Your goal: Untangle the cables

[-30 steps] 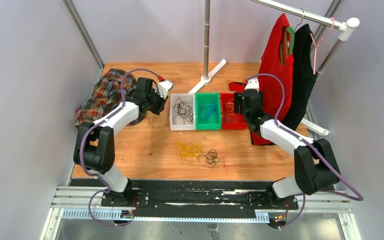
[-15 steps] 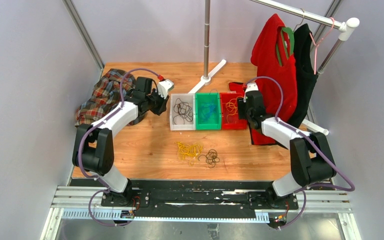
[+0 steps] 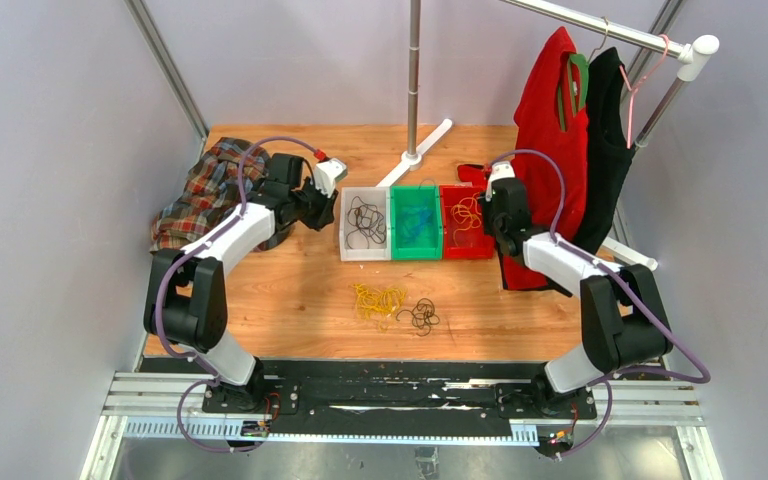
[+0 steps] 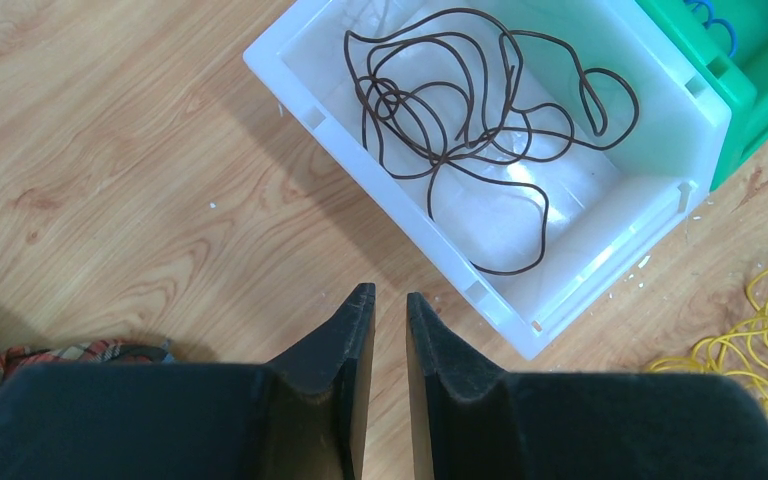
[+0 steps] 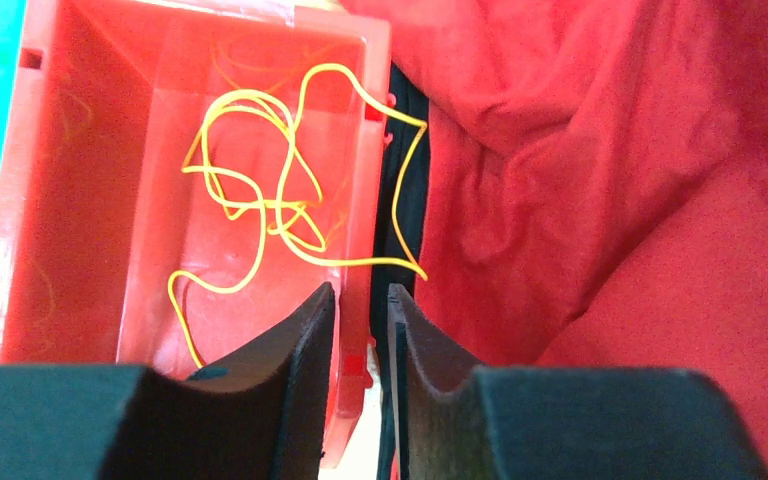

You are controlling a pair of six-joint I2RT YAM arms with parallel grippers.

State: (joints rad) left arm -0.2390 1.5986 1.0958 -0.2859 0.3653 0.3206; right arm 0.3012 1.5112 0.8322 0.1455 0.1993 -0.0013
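A yellow tangle of cables [image 3: 378,300] and a black one [image 3: 422,316] lie touching on the wood in front of the bins. A dark cable [image 4: 460,110] is coiled in the white bin [image 4: 290,85], a blue one [image 3: 417,225] in the green bin, and a yellow one [image 5: 260,190] in the red bin [image 5: 70,150], one loop hanging over its right wall. My left gripper [image 4: 388,294] [image 3: 312,208] hovers left of the white bin, jaws a narrow gap apart and empty. My right gripper [image 5: 360,289] [image 3: 495,222] hangs over the red bin's right wall, jaws close together, holding nothing.
A plaid shirt [image 3: 205,190] lies behind my left arm. A red garment [image 3: 555,120] and a black one [image 3: 605,140] hang from the rack at the right, the red cloth [image 5: 610,200] right beside the red bin. The rack's foot [image 3: 415,155] stands behind the bins.
My right gripper has drawn its jaws together and come down a little over the red bin's right wall. The yellow cable now lies free in that bin. The left arm barely moved.
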